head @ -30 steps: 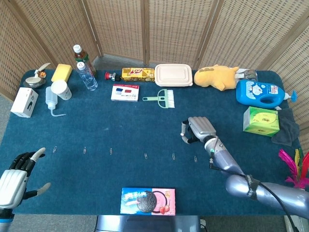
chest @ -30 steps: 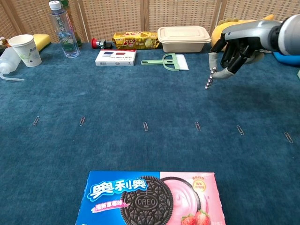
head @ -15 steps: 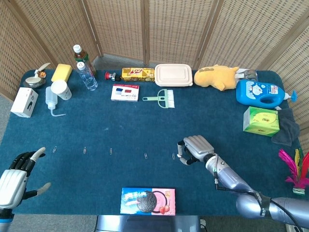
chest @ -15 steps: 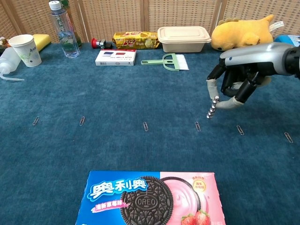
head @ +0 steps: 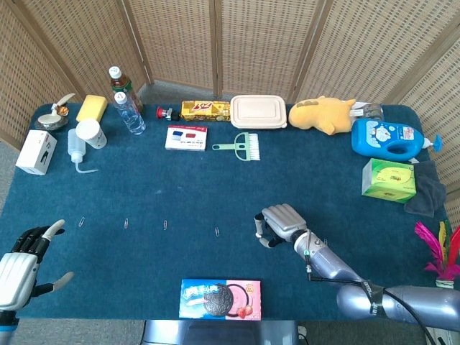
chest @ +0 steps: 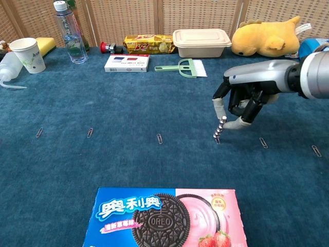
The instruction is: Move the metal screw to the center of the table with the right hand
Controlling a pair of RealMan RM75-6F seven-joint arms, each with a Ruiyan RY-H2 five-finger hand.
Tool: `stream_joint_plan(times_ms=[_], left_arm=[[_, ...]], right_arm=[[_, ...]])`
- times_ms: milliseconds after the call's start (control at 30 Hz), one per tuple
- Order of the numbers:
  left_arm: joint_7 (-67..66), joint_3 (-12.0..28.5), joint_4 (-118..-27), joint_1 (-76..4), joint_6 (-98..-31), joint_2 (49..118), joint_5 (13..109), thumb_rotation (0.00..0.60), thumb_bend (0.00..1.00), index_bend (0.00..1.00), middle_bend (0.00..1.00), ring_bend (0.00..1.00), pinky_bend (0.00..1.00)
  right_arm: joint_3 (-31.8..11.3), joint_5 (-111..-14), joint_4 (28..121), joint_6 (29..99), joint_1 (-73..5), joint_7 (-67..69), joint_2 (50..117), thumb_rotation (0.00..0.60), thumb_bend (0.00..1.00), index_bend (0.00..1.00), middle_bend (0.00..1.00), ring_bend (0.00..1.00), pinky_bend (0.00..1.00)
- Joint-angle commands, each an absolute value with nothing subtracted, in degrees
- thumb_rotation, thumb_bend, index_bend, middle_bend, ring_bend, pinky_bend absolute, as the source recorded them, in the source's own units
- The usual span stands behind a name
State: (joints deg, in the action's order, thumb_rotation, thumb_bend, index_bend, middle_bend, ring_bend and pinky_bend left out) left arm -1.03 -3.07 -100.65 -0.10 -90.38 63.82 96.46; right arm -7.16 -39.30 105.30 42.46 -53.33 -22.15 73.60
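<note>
the metal screw (chest: 220, 128) hangs pinched in the right hand (chest: 242, 101), its tip just above the blue cloth of the table (chest: 128, 103), a little right of center. it seems almost done: what is left is lowering and letting go.

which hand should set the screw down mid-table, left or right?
Right. The right hand already pinches the metal screw, with its tip low over the blue table near the paper-clip row. The left hand sits open at the near-left edge, holding nothing.
</note>
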Motion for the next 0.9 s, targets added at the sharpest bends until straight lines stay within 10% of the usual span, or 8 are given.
stream_joint_plan(times_ms=[33, 900], left_arm=[[-1.1, -3.0, -100.6, -0.2, -90.2, 63.9, 96.4, 0.6, 0.2, 0.08, 0.25, 0.16, 0.14], [-2.0, -2.8, -101.4, -0.7, -90.0, 63.8, 96.7, 0.6, 0.2, 0.08, 0.25, 0.15, 0.14]], right_arm=[[-6.6, -38.0, 104.5, 42.8, -54.4, -22.6, 74.4, 0.6, 0.43, 0.65, 0.92, 1.0, 1.0], [-4.4, -36.5, 108.0, 46.0, -54.8, -20.4, 67.3, 0.6, 0.43, 0.64, 0.92, 1.0, 1.0]])
